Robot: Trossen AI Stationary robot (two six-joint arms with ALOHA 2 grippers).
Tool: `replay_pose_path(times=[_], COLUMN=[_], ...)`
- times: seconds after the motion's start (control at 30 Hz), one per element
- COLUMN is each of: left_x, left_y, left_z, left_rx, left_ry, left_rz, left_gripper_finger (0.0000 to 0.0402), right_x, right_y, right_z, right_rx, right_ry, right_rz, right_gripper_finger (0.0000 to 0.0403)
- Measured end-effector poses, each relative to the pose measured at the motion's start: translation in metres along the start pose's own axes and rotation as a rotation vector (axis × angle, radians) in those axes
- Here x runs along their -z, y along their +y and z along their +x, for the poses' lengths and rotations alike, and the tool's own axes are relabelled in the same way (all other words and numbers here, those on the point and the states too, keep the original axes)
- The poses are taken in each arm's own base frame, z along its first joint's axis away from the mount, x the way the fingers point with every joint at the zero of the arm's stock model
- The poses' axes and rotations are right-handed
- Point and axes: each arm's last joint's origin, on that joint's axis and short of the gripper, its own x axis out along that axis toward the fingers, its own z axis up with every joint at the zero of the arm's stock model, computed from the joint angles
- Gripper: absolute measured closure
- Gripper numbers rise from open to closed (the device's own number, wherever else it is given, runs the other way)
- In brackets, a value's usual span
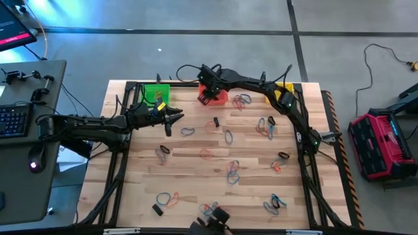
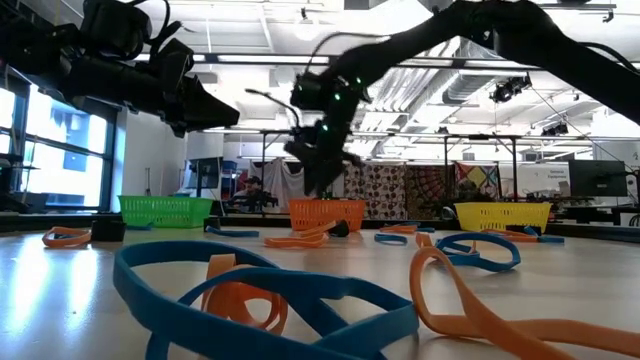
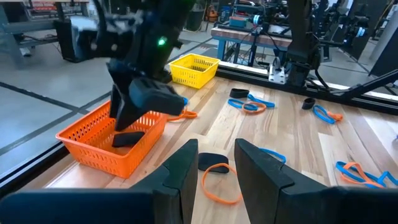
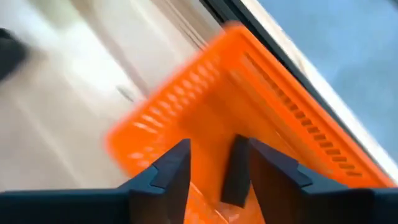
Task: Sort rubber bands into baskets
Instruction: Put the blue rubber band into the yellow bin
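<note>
Right gripper (image 1: 208,95) hangs over the red-orange basket (image 1: 221,98), jaws parted and empty, evidently after dropping a band there. Left gripper (image 1: 175,120), beside the green basket (image 1: 157,93), waits part-open, empty.

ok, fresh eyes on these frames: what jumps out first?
The right gripper hangs over the red-orange basket at the table's far edge, fingers parted, nothing visibly held. Rubber bands in orange, blue and black litter the wooden table. The left gripper waits near the green basket.
</note>
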Motion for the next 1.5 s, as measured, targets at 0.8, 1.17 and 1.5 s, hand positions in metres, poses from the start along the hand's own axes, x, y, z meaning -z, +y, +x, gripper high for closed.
replay_pose_path(times=[0.8, 1.17, 1.5], left_x=[0.000, -0.001, -0.001], left_y=[0.000, -0.001, -0.002], left_z=[0.000, 0.000, 0.000], left_rx=[0.000, 0.006, 0.012], left_ry=[0.000, -0.006, -0.008], left_rz=[0.020, 0.019, 0.011], left_gripper_finger=[0.0303, 0.0303, 0.0303], right_x=[0.003, 0.046, 0.119], right_y=[0.038, 0.034, 0.062], right_z=[-0.007, -0.042, -0.110], right_rx=[0.057, 0.020, -0.060], right_ry=[-0.118, -0.229, -0.305], right_rz=[-0.130, -0.049, -0.018], right_gripper_finger=[0.0403, 0.0403, 0.0403])
